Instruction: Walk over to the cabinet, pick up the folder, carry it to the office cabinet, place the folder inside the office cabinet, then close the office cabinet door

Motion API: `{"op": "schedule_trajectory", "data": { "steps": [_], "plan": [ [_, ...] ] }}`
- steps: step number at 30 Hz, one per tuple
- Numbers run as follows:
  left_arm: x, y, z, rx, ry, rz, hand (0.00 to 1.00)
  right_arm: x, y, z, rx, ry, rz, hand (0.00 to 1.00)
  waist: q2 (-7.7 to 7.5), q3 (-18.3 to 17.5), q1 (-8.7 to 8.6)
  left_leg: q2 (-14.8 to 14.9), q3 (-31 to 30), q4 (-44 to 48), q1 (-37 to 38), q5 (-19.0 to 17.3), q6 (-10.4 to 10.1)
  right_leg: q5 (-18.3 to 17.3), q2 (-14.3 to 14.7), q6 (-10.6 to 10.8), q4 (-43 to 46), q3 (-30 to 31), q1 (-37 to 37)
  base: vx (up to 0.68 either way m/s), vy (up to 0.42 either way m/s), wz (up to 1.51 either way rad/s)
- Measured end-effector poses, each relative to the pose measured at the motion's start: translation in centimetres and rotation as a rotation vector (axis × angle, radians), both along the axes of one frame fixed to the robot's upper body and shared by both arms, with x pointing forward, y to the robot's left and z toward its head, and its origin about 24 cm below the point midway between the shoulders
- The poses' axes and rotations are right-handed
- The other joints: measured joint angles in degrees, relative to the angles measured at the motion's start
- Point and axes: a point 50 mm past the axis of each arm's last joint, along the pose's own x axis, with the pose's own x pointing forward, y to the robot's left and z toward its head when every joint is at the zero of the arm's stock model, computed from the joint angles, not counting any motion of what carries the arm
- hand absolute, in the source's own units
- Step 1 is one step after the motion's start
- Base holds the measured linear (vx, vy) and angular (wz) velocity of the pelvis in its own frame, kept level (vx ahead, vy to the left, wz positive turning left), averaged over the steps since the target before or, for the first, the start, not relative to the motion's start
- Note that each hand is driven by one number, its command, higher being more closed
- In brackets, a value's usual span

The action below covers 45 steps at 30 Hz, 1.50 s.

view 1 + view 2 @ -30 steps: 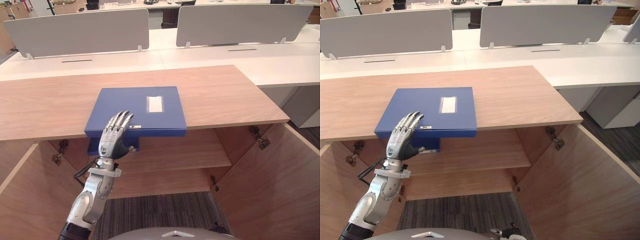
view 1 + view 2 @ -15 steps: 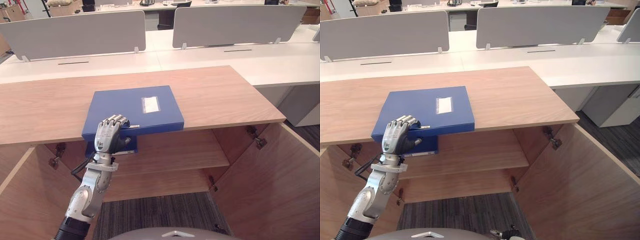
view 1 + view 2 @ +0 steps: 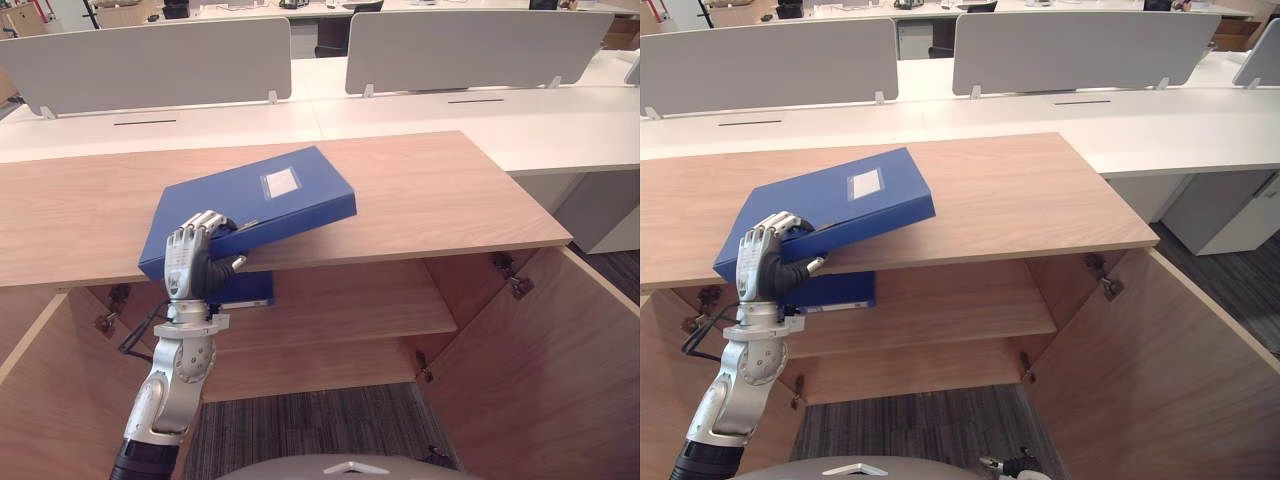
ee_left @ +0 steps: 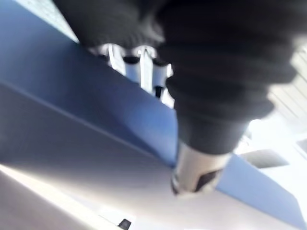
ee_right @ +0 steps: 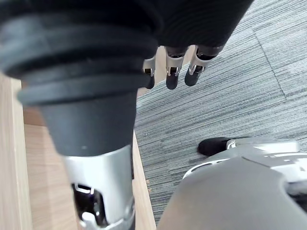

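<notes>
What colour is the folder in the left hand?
Blue folder, pale label on top; best in left eye view.

Folder position at the cabinet

The folder (image 3: 262, 200) sits tilted on the left part of the cabinet top (image 3: 440, 190), right end raised off it, near left corner past the front edge in the left hand (image 3: 188, 262), fingers above and thumb below. A second folder (image 3: 248, 290) lies on the shelf (image 3: 360, 300) directly beneath. Desks (image 3: 480, 110) stand behind the cabinet
</notes>
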Motion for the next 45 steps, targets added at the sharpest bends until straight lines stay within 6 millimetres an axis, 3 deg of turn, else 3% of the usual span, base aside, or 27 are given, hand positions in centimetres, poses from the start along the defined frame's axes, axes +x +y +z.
{"op": "schedule_trajectory", "data": {
  "steps": [11, 18, 24, 33, 39, 45],
  "plan": [
    [-1.8, -2.9, 3.2, -0.246, -0.150, -0.172, 1.00, 4.3, 2.4, 2.4, 0.042, -0.279, 0.018, 0.00, -0.52, -0.09, 0.01, 0.06, 1.19, 0.35, -0.62, 0.03, 0.12, -0.05, 0.05, 0.16, 1.90, 1.52, -2.12, -0.01, -0.009, -0.06],
    [-2.9, -3.4, 4.9, -0.335, -0.253, -0.201, 1.00, 9.0, 3.7, 6.9, 0.073, -0.610, -0.002, 0.00, -0.45, -0.15, 0.11, 0.00, 2.35, 0.33, -0.64, 0.05, 0.21, -0.14, 0.02, 0.41, 2.81, 2.86, -3.36, -0.03, -0.005, -0.08],
    [-3.2, -3.3, 5.5, -0.363, -0.302, -0.192, 1.00, 11.0, 4.2, 11.2, 0.093, -0.863, -0.070, 0.00, -0.48, -0.19, -0.02, 0.00, 2.51, 0.36, -1.02, 0.04, 0.21, -0.11, 0.05, 0.44, 2.77, 3.04, -3.85, 0.00, 0.000, 0.00],
    [-4.3, -2.3, 7.1, -0.426, -0.428, -0.119, 1.00, 12.5, 3.2, 17.9, 0.099, -1.230, -0.219, 0.00, -0.49, -0.18, -0.03, -0.03, 2.53, 0.36, -1.15, -0.24, 0.39, -0.11, 0.05, 0.45, 2.59, 3.06, -3.89, 0.00, 0.000, 0.00],
    [-5.1, -1.5, 7.5, -0.473, -0.472, -0.082, 1.00, 12.2, 1.9, 23.0, 0.050, -1.497, -0.280, 0.00, -0.39, -0.12, 0.01, -0.02, 2.53, 0.35, -1.33, -0.27, 0.39, -0.13, 0.05, 0.47, 2.56, 3.04, -4.04, 0.00, 0.000, 0.00],
    [-5.7, -1.1, 8.2, -0.509, -0.535, -0.066, 1.00, 12.0, 1.7, 25.7, 0.079, -1.646, -0.318, 0.00, -0.29, -0.05, -0.02, -0.04, 2.53, 0.35, -1.35, -0.27, 0.39, -0.13, 0.05, 0.47, 2.56, 3.05, -4.07, 0.00, 0.000, 0.00]
  ]
}}
